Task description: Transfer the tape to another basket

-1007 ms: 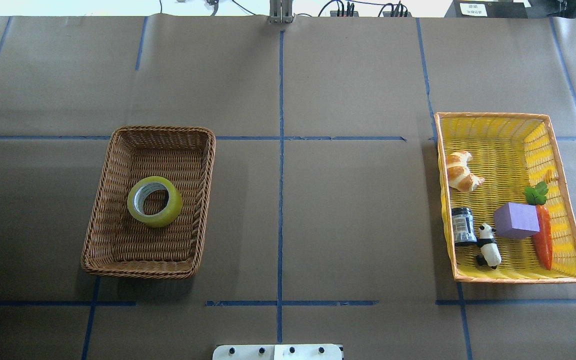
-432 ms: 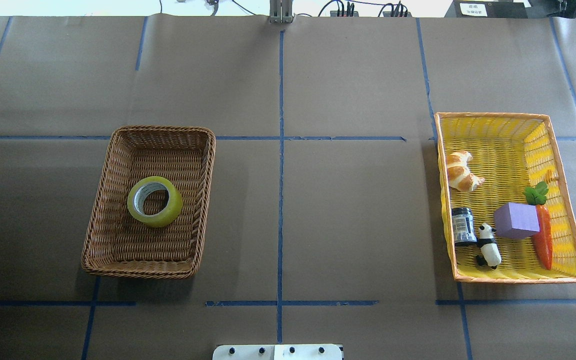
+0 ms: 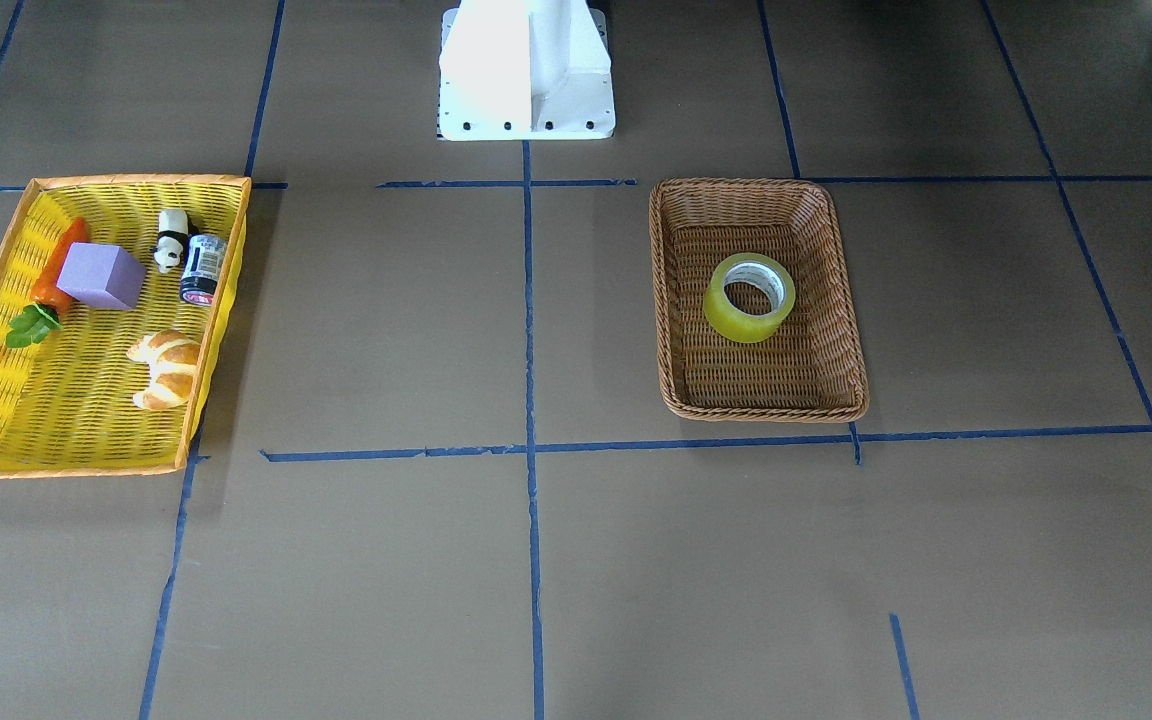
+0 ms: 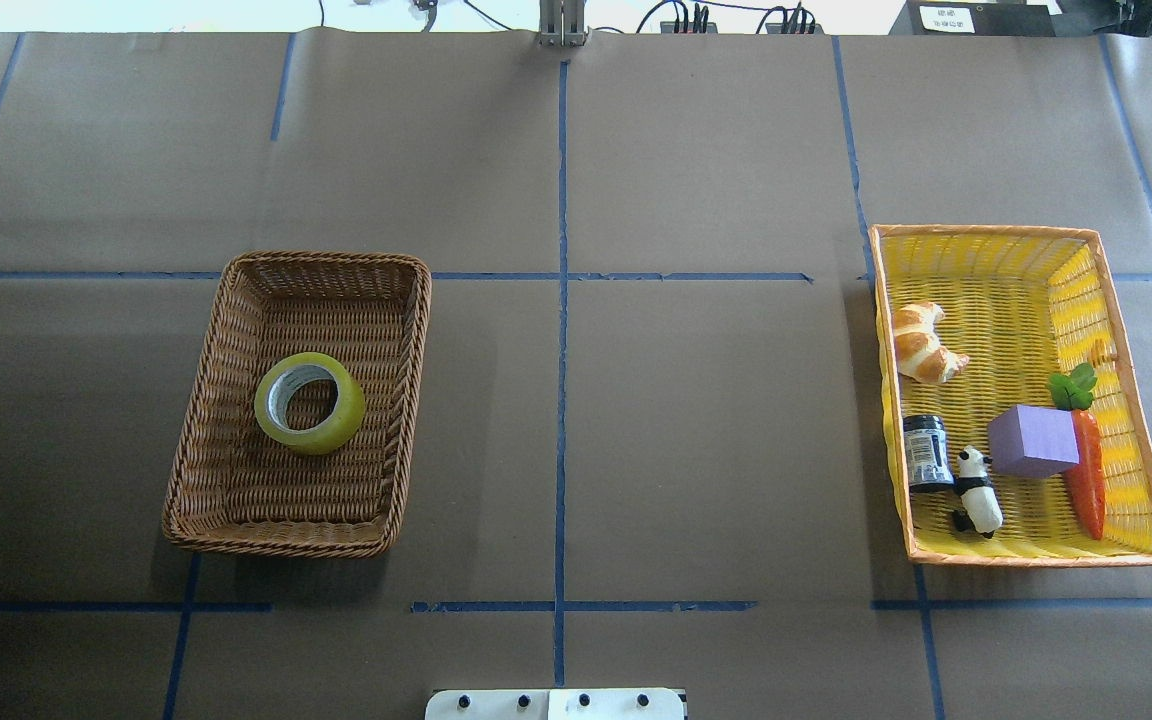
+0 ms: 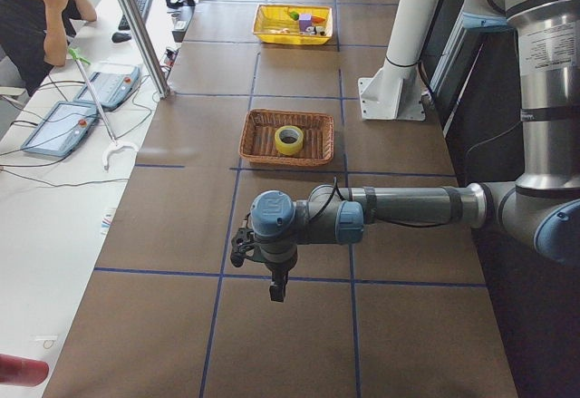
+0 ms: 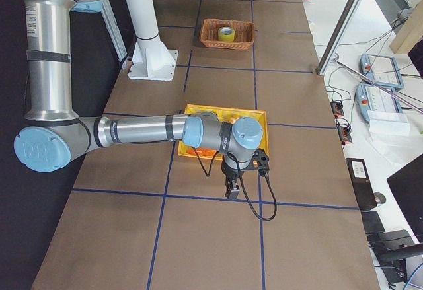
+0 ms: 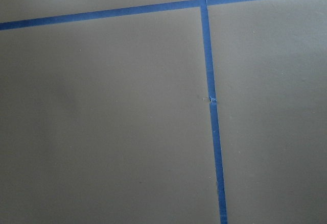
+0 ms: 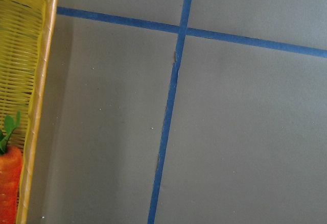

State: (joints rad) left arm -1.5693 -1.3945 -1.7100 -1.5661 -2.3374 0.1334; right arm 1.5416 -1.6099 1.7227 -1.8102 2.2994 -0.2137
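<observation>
The yellow-green tape roll point(image 4: 346, 412) lies flat in the middle of the brown wicker basket point(image 4: 417, 330) on the table's left half, also in the front view: tape point(image 3: 726, 312), basket point(image 3: 849, 330). My left gripper point(image 5: 279, 289) shows only in the left side view, hanging over bare table well short of the basket point(image 5: 258, 140). My right gripper point(image 6: 231, 189) shows only in the right side view, just beside the yellow basket's point(image 6: 254, 115) outer edge. I cannot tell whether either is open or shut. Neither holds anything visible.
The yellow, orange-rimmed basket point(image 4: 986, 260) on the right half holds a croissant point(image 4: 921, 345), black jar point(image 4: 926, 452), panda point(image 4: 976, 490), purple block point(image 4: 1033, 440) and carrot point(image 4: 1088, 470). The right wrist view shows its rim point(image 8: 36, 106). The white robot base point(image 3: 526, 70) stands at centre.
</observation>
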